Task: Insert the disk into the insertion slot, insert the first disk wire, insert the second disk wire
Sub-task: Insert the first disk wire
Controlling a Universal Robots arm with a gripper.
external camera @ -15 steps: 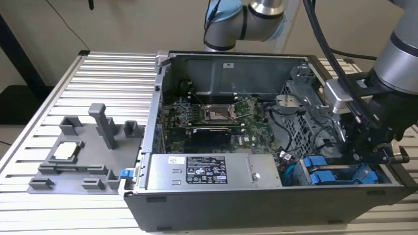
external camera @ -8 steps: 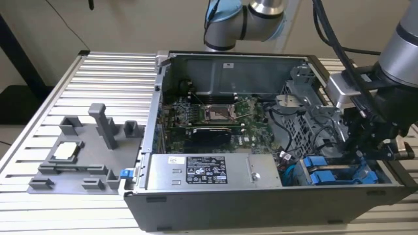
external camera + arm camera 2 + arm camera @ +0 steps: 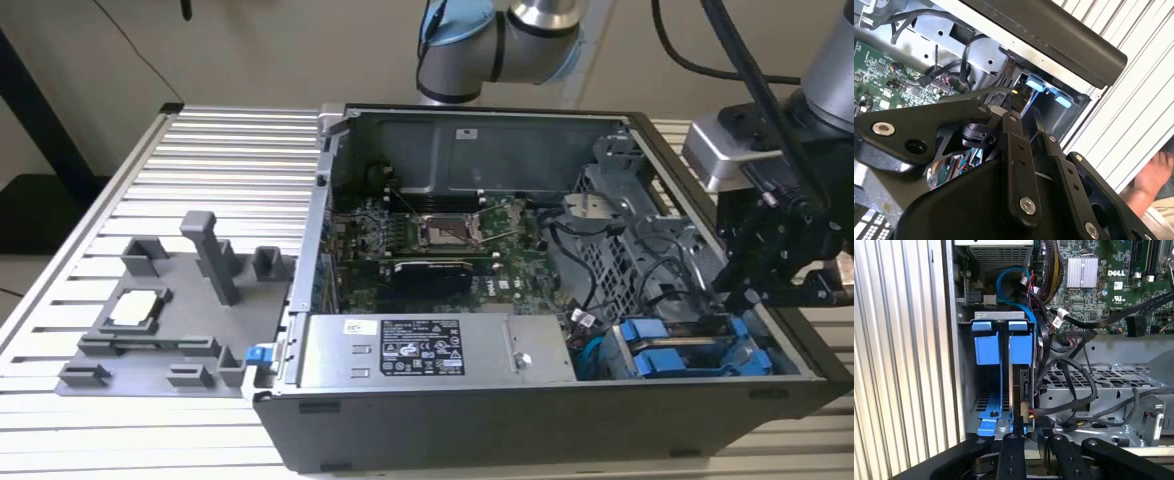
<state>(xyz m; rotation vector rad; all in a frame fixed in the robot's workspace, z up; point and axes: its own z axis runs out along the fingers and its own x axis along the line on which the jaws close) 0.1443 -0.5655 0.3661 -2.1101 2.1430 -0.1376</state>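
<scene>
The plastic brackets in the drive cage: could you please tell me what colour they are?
Bright blue; the plastic brackets show best in the first wrist view.

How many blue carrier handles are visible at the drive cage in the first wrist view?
2. They sit side by side in the drive cage: one blue handle on the cage's outer side, the other beside the black cables. More may be hidden.
</scene>
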